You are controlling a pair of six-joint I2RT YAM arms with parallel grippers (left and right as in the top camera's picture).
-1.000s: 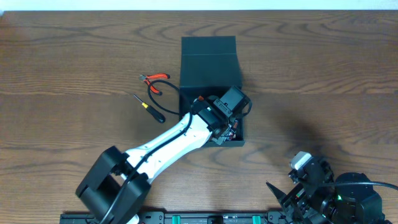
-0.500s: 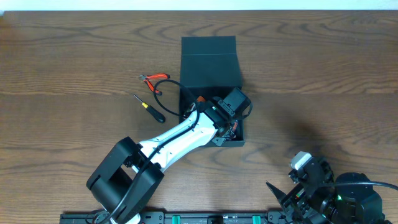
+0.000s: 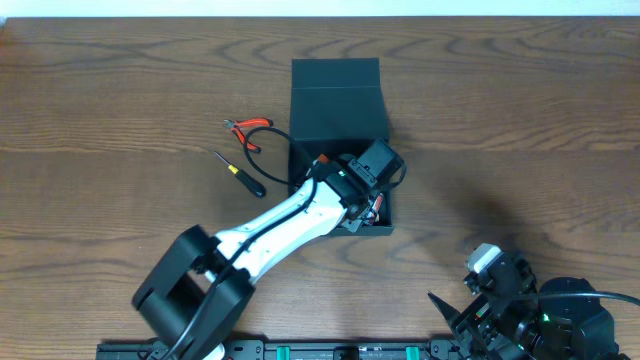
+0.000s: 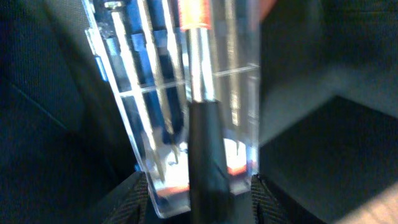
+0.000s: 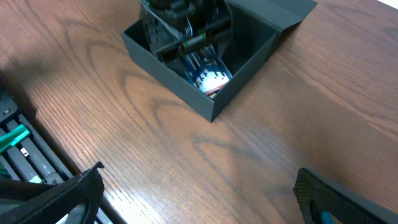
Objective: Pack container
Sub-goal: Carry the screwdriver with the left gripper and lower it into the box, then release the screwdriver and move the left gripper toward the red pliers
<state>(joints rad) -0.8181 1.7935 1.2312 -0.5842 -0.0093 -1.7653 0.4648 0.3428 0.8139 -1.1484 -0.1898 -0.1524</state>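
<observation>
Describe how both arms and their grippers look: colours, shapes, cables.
The left arm has a long white link with a black cable along it and black joints. Its fingers are matte black. The right arm is black, with a white block and a small green light.

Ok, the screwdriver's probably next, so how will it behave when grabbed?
The screwdriver looks rigid, so it shouldn't flex. Its seemingly round handle may roll on the table if nudged. The thin shaft probably offers little grip.
</observation>
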